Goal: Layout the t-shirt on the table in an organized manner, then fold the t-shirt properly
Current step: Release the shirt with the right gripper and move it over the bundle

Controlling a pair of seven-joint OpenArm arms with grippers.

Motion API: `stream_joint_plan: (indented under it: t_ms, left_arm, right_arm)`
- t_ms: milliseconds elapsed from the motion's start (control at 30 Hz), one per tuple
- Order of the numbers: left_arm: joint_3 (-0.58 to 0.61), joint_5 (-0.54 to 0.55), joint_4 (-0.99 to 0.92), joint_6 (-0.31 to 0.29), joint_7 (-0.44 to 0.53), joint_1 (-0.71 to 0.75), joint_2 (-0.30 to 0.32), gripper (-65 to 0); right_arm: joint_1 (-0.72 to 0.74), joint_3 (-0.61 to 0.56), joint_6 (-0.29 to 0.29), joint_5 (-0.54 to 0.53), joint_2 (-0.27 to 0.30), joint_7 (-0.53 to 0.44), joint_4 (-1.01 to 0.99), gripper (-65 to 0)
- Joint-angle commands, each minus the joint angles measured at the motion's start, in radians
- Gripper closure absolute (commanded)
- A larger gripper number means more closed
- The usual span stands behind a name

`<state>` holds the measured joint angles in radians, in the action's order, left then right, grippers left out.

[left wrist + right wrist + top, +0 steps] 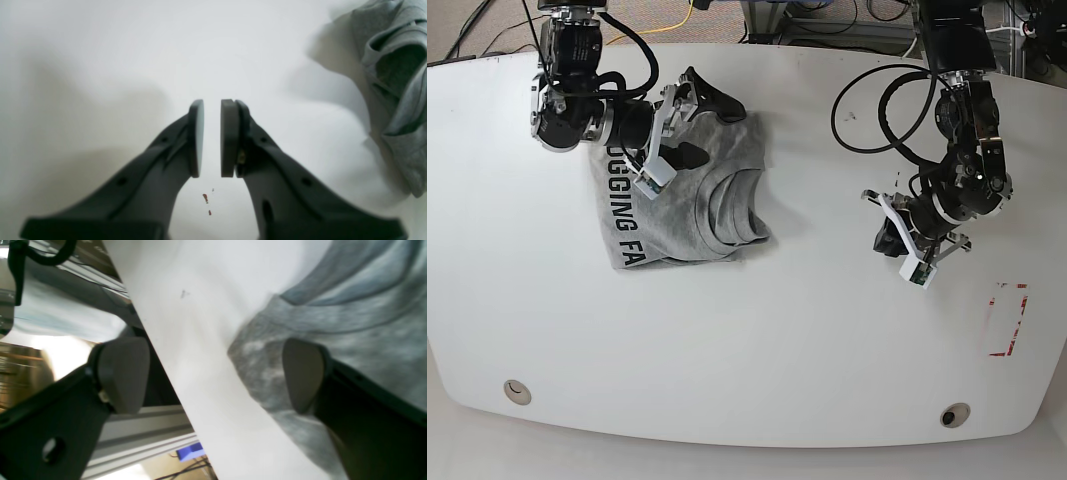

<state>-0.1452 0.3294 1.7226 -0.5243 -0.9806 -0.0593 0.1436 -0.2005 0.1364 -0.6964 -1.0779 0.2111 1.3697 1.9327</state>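
Observation:
The grey t-shirt (pixel 677 205) lies crumpled on the left half of the white table (pixel 777 330), its dark lettering (pixel 620 215) along the left side. My right gripper (pixel 695 128) hovers at the shirt's far edge, jaws wide open. In the right wrist view one finger (pixel 302 373) is over the t-shirt (pixel 350 336), the other (pixel 123 373) is past the table (pixel 200 323) edge, and my right gripper (pixel 213 373) holds nothing. My left gripper (pixel 212 138) hangs over bare table (pixel 133 50), all but shut with a thin gap and nothing in it. The t-shirt (pixel 408 100) shows at that view's right edge.
A red dashed rectangle (pixel 1007 320) marks the table's right side, near my left gripper (pixel 892 238). Two round grommet holes (pixel 517 391) (pixel 954 415) sit near the front edge. A black cable (pixel 872 100) loops over the table at the back right. Small red specks (pixel 205 198) lie under the left gripper.

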Motion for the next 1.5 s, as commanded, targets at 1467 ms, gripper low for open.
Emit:
stream_joint_plan:
  t_ms: [1467]
  left_arm:
    - [-0.331, 0.010, 0.165, -0.113, 0.024, 0.129, 0.070, -8.1]
  right_arm:
    - [0.431, -0.383, -0.002, 0.937, -0.155, -0.326, -0.218, -61.2]
